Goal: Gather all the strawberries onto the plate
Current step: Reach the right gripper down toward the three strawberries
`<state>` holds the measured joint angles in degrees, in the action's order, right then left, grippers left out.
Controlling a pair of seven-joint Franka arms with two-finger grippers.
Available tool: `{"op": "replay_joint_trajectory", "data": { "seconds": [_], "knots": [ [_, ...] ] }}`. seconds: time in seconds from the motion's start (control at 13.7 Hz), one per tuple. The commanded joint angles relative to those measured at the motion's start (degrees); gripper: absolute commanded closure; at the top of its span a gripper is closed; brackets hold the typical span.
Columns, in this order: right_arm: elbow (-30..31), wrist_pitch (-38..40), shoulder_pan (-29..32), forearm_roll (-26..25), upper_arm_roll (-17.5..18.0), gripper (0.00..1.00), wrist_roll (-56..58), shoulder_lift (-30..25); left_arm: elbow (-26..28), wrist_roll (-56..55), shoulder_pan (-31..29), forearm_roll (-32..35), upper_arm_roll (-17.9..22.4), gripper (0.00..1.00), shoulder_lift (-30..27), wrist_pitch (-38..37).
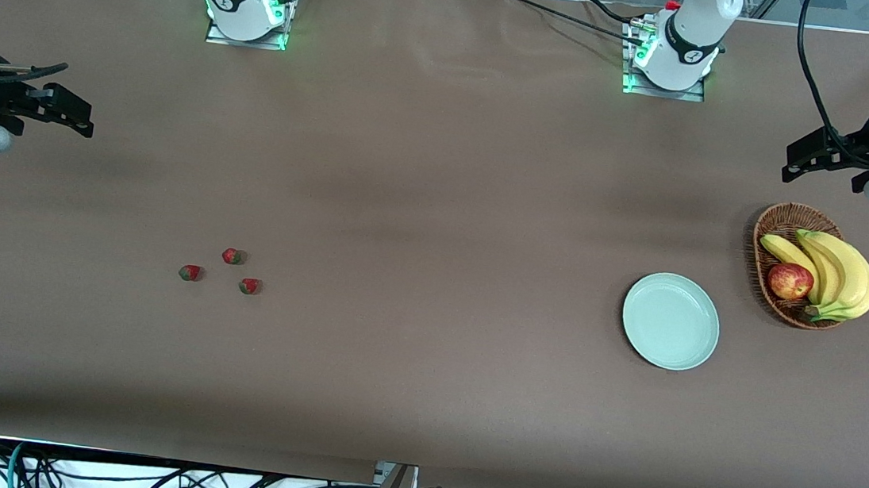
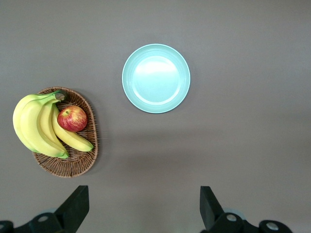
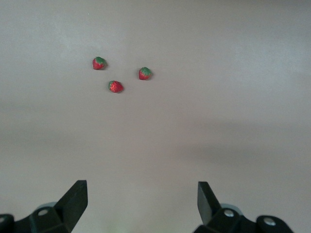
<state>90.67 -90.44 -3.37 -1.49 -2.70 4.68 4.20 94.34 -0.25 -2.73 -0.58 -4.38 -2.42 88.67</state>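
Observation:
Three small red strawberries with green caps lie close together on the brown table toward the right arm's end: one [image 1: 234, 257], one [image 1: 191, 273] and one [image 1: 250, 286]. The right wrist view shows them too [image 3: 98, 63], [image 3: 115, 87], [image 3: 145, 74]. The pale mint-green plate [image 1: 670, 321] [image 2: 155, 77] rests on the table toward the left arm's end with nothing on it. My right gripper [image 1: 80, 117] [image 3: 142, 194] hovers open and holds nothing over bare table at its end. My left gripper [image 1: 816, 173] [image 2: 144, 199] hovers open and holds nothing over the table beside the basket.
A brown wicker basket [image 1: 783, 222] [image 2: 77, 165] stands beside the plate at the left arm's end. It holds a bunch of yellow bananas [image 1: 838, 275] and a red apple [image 1: 790, 281]. Cables hang along the table edge nearest the front camera.

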Motion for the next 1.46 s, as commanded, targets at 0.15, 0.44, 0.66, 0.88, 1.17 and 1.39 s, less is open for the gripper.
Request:
{"op": "replay_joint_trajectory", "data": {
  "seconds": [0.15, 0.44, 0.66, 0.88, 1.17, 1.39],
  "knots": [
    [-1.7, 0.3, -0.1, -0.1, 0.1, 0.00, 0.1, 0.6, 0.2, 0.2, -0.1, 0.0, -0.1, 0.00, -0.5, 0.2],
    [-2.0, 0.2, -0.1, 0.0, 0.1, 0.00, 0.2, 1.0, 0.1, 0.1, -0.1, 0.0, -0.1, 0.00, -0.5, -0.2],
    [-1.8, 0.1, -0.1, 0.7, 0.1, 0.00, 0.2, 2.1, 0.1, 0.1, -0.1, -0.1, -0.1, 0.00, -0.5, -0.2],
    [-1.8, -1.0, -0.3, 0.4, 0.1, 0.00, 0.2, 5.9, 0.1, 0.1, -0.1, -0.1, -0.1, 0.00, -0.5, -0.2],
    [-1.8, -8.0, -1.4, 0.5, 0.1, 0.00, 0.2, 11.4, 0.2, 0.1, -0.1, -0.1, -0.1, 0.00, -0.5, -0.2],
    [-1.9, -14.1, -4.6, 0.4, 0.1, 0.00, -0.3, 15.9, 0.1, 0.1, 0.3, -0.1, -0.1, 0.00, -0.5, -0.2]
  ]
}}
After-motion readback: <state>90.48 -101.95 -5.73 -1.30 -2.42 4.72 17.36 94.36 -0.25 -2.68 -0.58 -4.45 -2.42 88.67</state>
